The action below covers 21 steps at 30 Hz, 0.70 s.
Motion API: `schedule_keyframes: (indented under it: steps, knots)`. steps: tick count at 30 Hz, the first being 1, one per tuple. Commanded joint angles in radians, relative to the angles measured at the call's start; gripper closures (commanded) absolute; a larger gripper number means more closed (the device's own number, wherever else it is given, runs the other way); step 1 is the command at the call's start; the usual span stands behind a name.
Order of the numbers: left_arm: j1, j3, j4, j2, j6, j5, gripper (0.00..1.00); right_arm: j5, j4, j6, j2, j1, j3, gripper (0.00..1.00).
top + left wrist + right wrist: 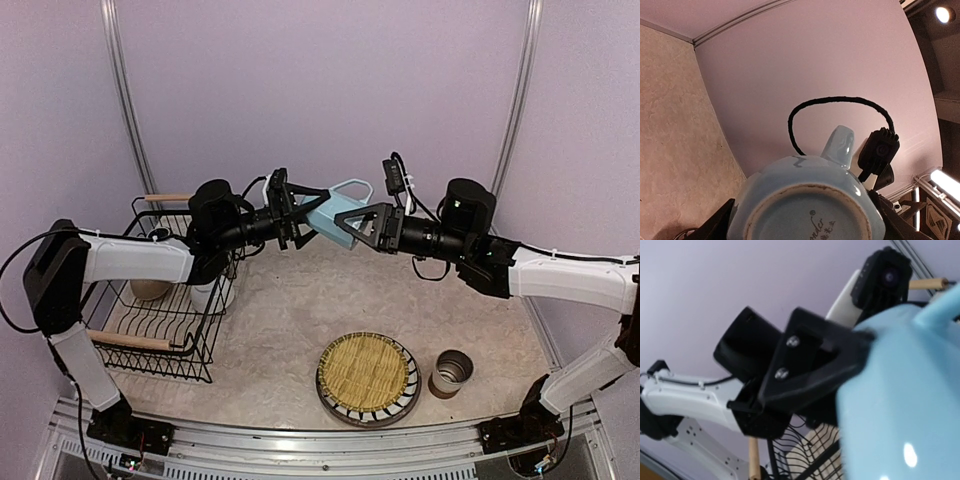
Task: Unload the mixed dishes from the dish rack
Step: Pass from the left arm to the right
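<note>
The glossy light blue mug point(335, 212), smooth glazed ceramic with a looped handle, hangs in the air above the middle of the table, tipped on its side. From the left wrist its round base point(805, 215) fills the lower view. It shows a rough, brownish foot ring around a printed maker's mark, with the handle rising at 12 o'clock. The left pincer point(310, 213) is closed on the mug, one black finger point(716, 226) pressed to each side. The right pincer point(352, 226) meets the mug from 3 o'clock with its triangular black fingers against it. I cannot tell whether they grip. Both white arms reach level toward each other.

At 9 o'clock on the speckled beige table point(290, 320) stands the black wire dish rack point(160, 325) with light wooden bar handles. A beige bowl point(150, 290) and a white bowl point(212, 296) sit inside it. At 6 o'clock a round yellow woven mat point(366, 370) lies on a black-and-white striped plate point(372, 418). Just beside it, at 4 o'clock, stands a brown-white cylindrical cup point(450, 372).
</note>
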Motion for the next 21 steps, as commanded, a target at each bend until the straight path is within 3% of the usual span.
schedule_keyframes:
  steps: [1, 6, 13, 15, 17, 19, 20, 21]
  knots:
    - [-0.035, 0.046, 0.181, 0.017, -0.021, -0.013, 0.86, 0.028, 0.067, 0.016, -0.009, -0.008, -0.028, 0.49]
    - [-0.051, 0.039, 0.185, 0.022, -0.020, -0.028, 0.87, 0.074, 0.050, -0.002, -0.025, -0.015, -0.031, 0.59]
    - [-0.063, 0.044, 0.186, 0.028, -0.015, -0.013, 0.87, 0.108, 0.111, 0.006, -0.053, -0.023, -0.066, 0.97]
    - [-0.065, 0.038, 0.183, 0.027, -0.009, -0.008, 0.84, 0.120, 0.111, -0.005, -0.067, -0.023, -0.070, 1.00]
    - [-0.063, 0.024, 0.164, 0.023, 0.006, -0.013, 0.74, 0.139, 0.087, -0.022, -0.085, -0.025, -0.071, 1.00]
    - [-0.058, 0.004, 0.126, 0.005, 0.034, -0.030, 0.57, 0.160, 0.053, -0.041, -0.108, -0.026, -0.074, 1.00]
    - [-0.056, -0.006, 0.103, -0.003, 0.055, -0.040, 0.37, 0.170, 0.032, -0.050, -0.121, -0.027, -0.077, 1.00]
    - [-0.053, -0.013, 0.069, -0.020, 0.077, -0.046, 0.25, 0.181, 0.008, -0.060, -0.134, -0.028, -0.079, 1.00]
